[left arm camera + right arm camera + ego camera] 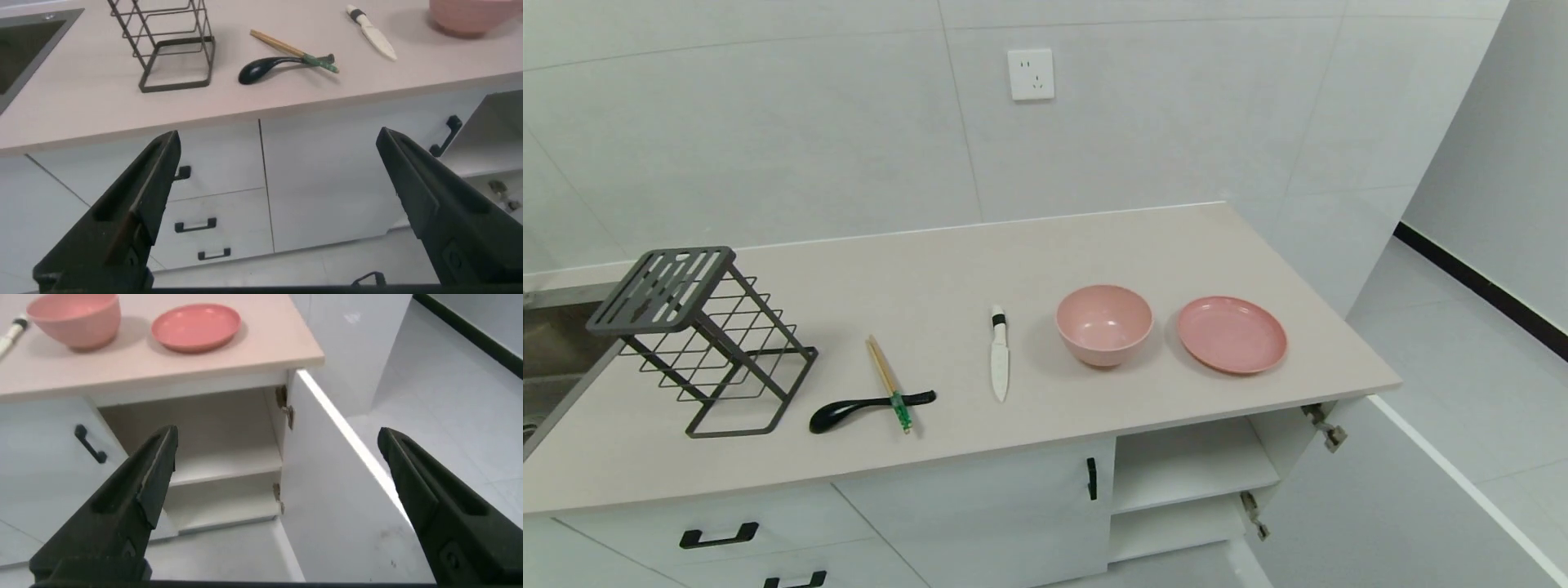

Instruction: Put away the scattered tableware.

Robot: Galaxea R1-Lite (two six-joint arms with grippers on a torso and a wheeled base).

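Observation:
On the beige counter [947, 278] lie a pink bowl [1103, 323], a pink plate [1231, 334] to its right, a white knife [999, 352], a pair of chopsticks [888, 382] and a black spoon [866, 407] crossing under them. The spoon [270, 69], chopsticks [292, 51] and knife [372, 32] also appear beyond my left gripper [282, 204], which hangs open in front of the drawers, above counter height. My right gripper [282, 502] is open before the open cupboard [204, 461], with the bowl [73, 317] and plate [196, 327] beyond it.
A dark wire rack [698, 331] stands at the counter's left, next to a sink [543, 351]. The cupboard door [1421, 498] under the plate is swung open, showing white shelves [1192, 465]. A wall socket [1031, 73] sits above the counter.

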